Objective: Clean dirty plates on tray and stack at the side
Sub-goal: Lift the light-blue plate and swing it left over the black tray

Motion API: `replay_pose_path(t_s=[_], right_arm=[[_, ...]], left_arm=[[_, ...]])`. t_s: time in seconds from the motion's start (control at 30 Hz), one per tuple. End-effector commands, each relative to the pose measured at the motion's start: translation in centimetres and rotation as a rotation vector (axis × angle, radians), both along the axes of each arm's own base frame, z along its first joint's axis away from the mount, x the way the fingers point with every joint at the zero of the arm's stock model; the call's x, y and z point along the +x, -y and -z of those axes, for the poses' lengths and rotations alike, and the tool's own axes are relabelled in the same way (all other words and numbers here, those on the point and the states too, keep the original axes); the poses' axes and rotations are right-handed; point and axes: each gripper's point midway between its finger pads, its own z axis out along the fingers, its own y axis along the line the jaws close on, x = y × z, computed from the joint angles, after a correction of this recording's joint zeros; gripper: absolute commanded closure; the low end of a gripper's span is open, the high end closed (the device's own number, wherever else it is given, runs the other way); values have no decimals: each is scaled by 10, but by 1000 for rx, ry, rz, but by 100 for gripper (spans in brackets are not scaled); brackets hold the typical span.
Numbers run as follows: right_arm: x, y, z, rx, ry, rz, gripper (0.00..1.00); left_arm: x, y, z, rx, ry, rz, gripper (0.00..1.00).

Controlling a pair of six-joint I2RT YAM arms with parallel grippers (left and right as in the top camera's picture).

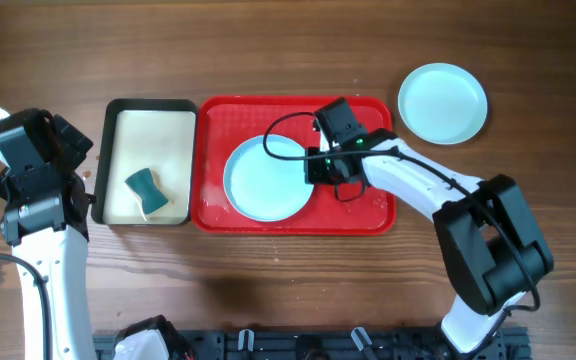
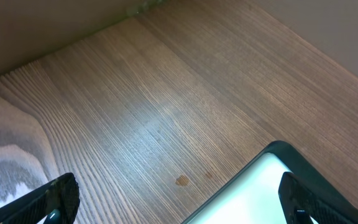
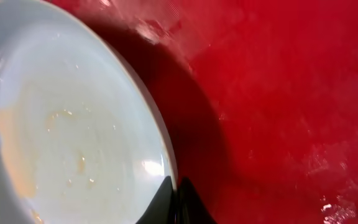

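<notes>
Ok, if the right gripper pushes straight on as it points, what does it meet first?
Probably the red tray; the rim of the pale blue plate is already between the right gripper's fingers.

Overhead view: bright, even light, sharp, with faint soft shadows on the table [image 1: 288, 50]. Right wrist view: very close, slightly soft; the plate [image 3: 73, 137] throws a dark shadow on the tray [image 3: 291, 93], and small glare spots shine on both. Left wrist view: dimmer, a little hazy.
</notes>
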Motion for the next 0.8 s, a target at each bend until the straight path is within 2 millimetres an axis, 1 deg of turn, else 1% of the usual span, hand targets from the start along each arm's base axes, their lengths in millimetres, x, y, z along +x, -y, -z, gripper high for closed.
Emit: replay_pose_path(t_s=[0.0,0.07,0.17,0.27,0.37,0.47,0.63,0.77], right_arm=[[37,-21,-54,59,130,-12,96],[46,-28,-73,77,162,-14,96],[57,-39,-89,91,223,-19,96],[62,-52,-97,72,301,-21,96],[67,-64,-102,2,408,0,96],[64,-87,-111,-23,508,-5,96],[52,-131,-130,-9,663,-38,96],[44,-166,-143,-31,826,-162,96]], left_arm=[[0,-2,-6,3,16,-10,0],[0,-2,-6,3,16,-10,0],[0,-2,-6,3,16,-10,0],[0,-2,-6,3,16,-10,0],[0,-2,-6,3,17,-10,0],[0,-2,-6,3,16,-10,0],[0,-2,-6,3,17,-10,0],[0,-2,-6,3,17,-10,0]])
